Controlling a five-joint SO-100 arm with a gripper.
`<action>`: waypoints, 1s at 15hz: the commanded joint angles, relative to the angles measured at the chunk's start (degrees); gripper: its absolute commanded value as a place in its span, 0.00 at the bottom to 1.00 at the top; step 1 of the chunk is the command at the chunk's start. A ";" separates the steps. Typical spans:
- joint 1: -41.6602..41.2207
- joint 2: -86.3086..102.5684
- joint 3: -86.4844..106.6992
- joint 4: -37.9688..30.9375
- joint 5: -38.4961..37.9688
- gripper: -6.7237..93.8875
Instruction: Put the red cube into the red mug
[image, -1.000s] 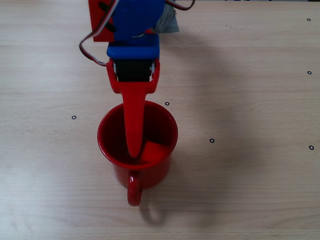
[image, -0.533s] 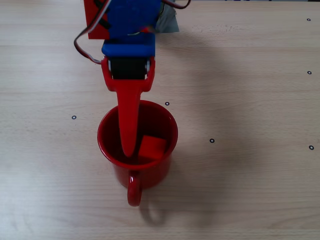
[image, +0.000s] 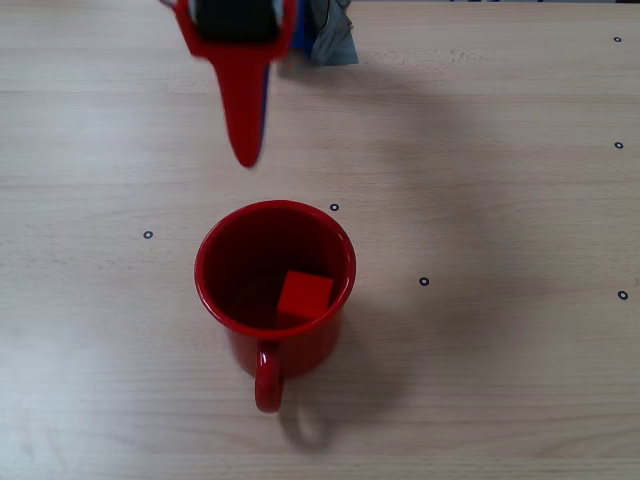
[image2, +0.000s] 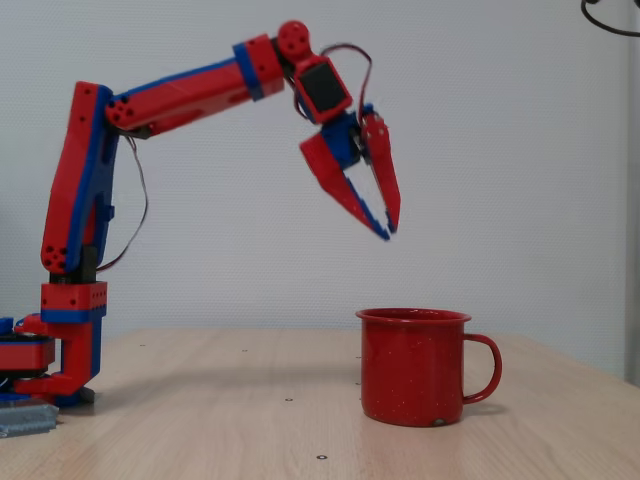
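Claw (image2: 385, 225) fingers are seen closed and empty in the side fixed view, raised well above the red mug (image2: 412, 367) and offset toward the arm's base. From overhead, the claw tip (image: 245, 150) is placed at 12 o'clock from the red mug (image: 207, 290), clear of the rim. The red cube (image: 304, 297) is seen inside the mug, resting on the bottom toward 4 o'clock, near the wall. The mug stands upright on the bench (image: 500, 200), with its handle at 6 o'clock in the overhead view. The placing step is judged complete. Only a retreat of the arm is judged to remain, to be kept clear of the mug.
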 joint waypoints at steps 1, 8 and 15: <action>0.26 10.02 -0.09 1.41 -0.35 0.07; 1.67 35.51 24.35 -6.94 -3.16 0.07; 1.23 67.68 62.49 -14.94 -7.12 0.07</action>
